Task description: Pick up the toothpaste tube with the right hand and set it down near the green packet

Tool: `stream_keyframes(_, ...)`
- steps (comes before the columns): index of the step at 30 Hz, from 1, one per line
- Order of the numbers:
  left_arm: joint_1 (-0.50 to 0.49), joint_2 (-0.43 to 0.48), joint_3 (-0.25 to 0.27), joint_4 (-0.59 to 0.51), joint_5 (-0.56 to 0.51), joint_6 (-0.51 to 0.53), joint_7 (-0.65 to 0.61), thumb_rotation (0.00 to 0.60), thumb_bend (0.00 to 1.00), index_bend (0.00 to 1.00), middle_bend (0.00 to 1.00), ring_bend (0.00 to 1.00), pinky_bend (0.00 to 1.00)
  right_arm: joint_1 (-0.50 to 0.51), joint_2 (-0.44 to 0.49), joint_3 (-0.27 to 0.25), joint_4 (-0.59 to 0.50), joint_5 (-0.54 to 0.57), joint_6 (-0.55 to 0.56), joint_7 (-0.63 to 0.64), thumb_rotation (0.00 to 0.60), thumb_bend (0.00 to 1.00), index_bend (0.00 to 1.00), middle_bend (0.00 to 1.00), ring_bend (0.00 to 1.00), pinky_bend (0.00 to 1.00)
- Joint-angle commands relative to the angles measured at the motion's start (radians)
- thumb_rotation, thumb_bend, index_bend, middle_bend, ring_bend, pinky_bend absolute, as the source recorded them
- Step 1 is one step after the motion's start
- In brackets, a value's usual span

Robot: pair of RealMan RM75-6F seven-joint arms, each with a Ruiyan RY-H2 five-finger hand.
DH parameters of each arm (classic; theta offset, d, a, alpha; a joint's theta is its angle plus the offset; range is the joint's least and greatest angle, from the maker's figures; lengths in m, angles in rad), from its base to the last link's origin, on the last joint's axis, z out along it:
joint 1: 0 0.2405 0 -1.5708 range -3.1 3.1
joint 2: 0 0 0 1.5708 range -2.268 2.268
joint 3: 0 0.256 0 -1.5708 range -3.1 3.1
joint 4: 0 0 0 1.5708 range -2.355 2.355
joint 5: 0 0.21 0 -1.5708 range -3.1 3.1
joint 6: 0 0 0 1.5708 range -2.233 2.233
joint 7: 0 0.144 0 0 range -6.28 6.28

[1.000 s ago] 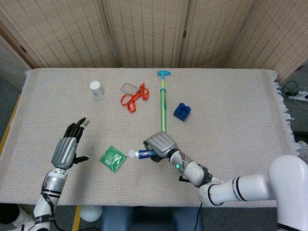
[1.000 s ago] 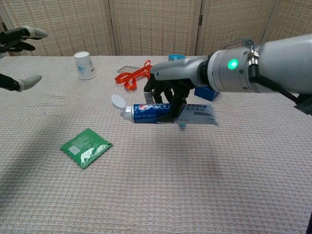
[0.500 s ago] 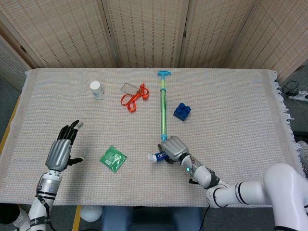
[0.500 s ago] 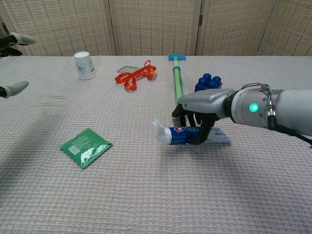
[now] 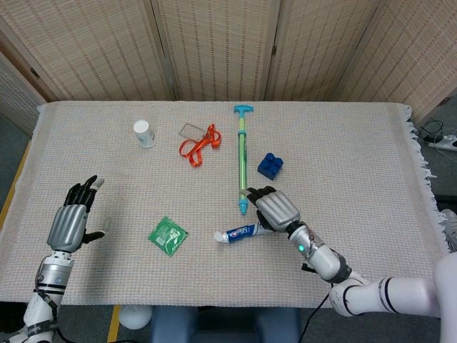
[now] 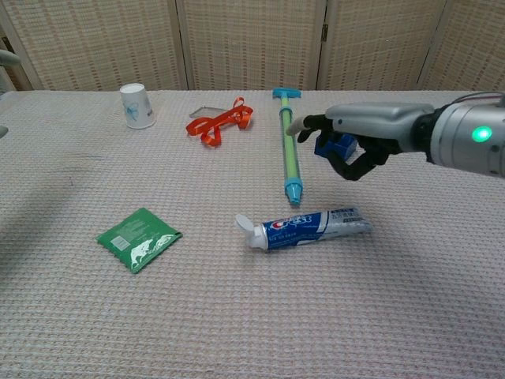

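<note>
The toothpaste tube [image 5: 241, 232] [image 6: 306, 227] lies flat on the table cloth, white cap pointing left, a short way right of the green packet [image 5: 168, 236] [image 6: 138, 238]. My right hand [image 5: 275, 209] [image 6: 364, 136] hovers above and right of the tube, fingers apart, holding nothing. Far to the left, my left hand [image 5: 71, 222] is raised with fingers spread and nothing in it; the chest view shows only a sliver of it at the left edge.
A long green and blue pump rod [image 5: 242, 158] [image 6: 289, 146] lies just behind the tube. A blue toy block [image 5: 270, 165] sits beside my right hand. An orange lanyard [image 5: 198, 142] and a white paper cup [image 5: 144, 133] stand farther back.
My right hand let go of the toothpaste tube, which now rests on the cloth, and moved to the right. My left hand drifted further left.
</note>
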Motion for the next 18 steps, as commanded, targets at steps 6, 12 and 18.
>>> stream_keyframes(6, 0.070, 0.076, 0.012, 0.024, -0.014, 0.071, 0.003, 0.600, 0.45, 0.00, 0.05, 0.11, 0.00, -0.289, 0.246, -0.113, -0.089, -0.233, 0.315, 0.105, 0.600, 0.67, 0.03, 0.13, 0.14, 0.15)
stream_keyframes(12, 0.129, 0.111, 0.036, 0.000, -0.011, 0.148, 0.081, 0.600, 0.45, 0.00, 0.06, 0.11, 0.00, -0.470, 0.295, -0.158, -0.054, -0.359, 0.505, 0.216, 0.600, 0.61, 0.00, 0.08, 0.10, 0.12)
stream_keyframes(18, 0.177, 0.128, 0.076, -0.055, 0.018, 0.196, 0.139, 0.600, 0.45, 0.00, 0.06, 0.10, 0.00, -0.608, 0.291, -0.174, 0.001, -0.413, 0.615, 0.293, 0.600, 0.61, 0.00, 0.06, 0.08, 0.10)
